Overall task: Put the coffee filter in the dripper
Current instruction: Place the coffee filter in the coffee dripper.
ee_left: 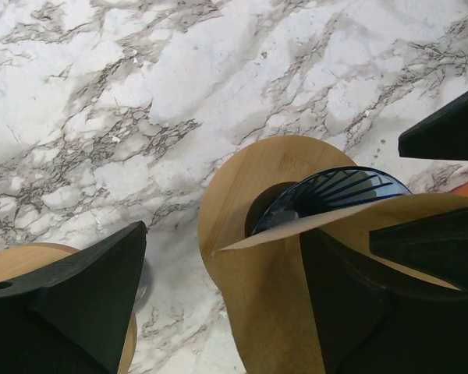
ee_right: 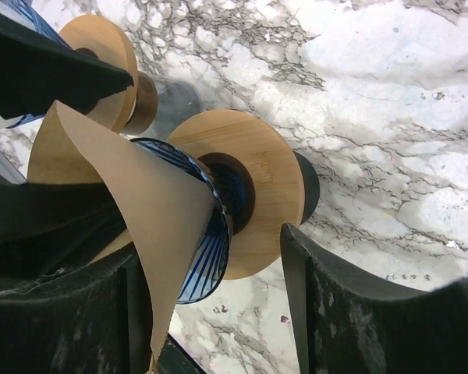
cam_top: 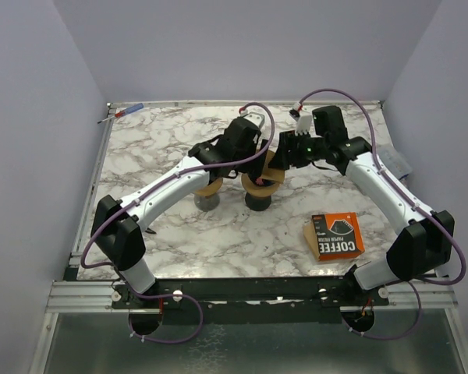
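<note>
The brown paper coffee filter stands as an open cone in the blue ribbed glass dripper, which sits in a round wooden collar on a dark base. In the top view both arms meet over this dripper at the table's middle. My left gripper is open, and the filter wall lies against its right finger. My right gripper is open too, with the filter against its left finger and the dripper between the fingers. How deep the filter sits is hidden.
A second wooden-collared stand is just left of the dripper and also shows in the right wrist view. An orange and black COFFEE box lies at the front right. A red and blue tool lies at the back left corner.
</note>
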Robot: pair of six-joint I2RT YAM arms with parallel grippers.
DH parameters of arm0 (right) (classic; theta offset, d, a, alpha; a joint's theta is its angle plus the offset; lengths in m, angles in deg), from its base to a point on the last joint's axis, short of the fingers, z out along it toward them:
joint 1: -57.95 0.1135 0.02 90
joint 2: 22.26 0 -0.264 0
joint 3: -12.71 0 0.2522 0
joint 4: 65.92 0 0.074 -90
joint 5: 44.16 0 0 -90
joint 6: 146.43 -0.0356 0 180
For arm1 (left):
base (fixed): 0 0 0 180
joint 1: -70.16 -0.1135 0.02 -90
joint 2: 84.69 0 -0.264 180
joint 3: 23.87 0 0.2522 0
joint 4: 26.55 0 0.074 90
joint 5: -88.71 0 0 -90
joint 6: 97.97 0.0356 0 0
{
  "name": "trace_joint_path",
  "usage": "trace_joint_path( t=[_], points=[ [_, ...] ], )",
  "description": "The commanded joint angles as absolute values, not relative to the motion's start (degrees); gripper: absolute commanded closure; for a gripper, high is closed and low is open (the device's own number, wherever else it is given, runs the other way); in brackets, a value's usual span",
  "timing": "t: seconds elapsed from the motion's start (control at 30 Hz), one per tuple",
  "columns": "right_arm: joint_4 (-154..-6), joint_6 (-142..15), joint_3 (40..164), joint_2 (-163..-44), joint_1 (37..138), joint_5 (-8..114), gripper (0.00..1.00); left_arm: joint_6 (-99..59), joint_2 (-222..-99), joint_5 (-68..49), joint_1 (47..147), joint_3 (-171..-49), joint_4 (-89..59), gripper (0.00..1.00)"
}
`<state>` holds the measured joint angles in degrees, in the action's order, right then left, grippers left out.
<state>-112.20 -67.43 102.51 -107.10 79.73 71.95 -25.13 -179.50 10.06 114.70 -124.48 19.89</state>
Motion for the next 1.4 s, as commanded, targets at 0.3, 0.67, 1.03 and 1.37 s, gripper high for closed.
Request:
trace_joint_path(
  t=[0.3, 0.67, 1.03, 1.37],
  points=[
    [-106.66, -69.82, 100.16, -106.51, 74.74, 83.04, 0.41, -25.34, -178.29, 6.94, 112.29, -123.72, 19.34, 0.2],
    [-102.2, -71.35, 95.63, -108.69, 72.23, 90.23, 0.46, -24.74, -179.09, 7.91, 112.33, -121.97, 18.76, 0.21],
    [-101.79, -70.4, 94.73, -111.17, 72.17, 90.49, 0.46, -24.67, -179.39, 6.57, 112.26, -121.4, 18.19, 0.21],
    [-103.39, -69.53, 95.59, -111.34, 72.53, 87.38, 0.47, -25.04, -180.38, 5.87, 112.28, -120.59, 17.71, 0.22]
  ],
)
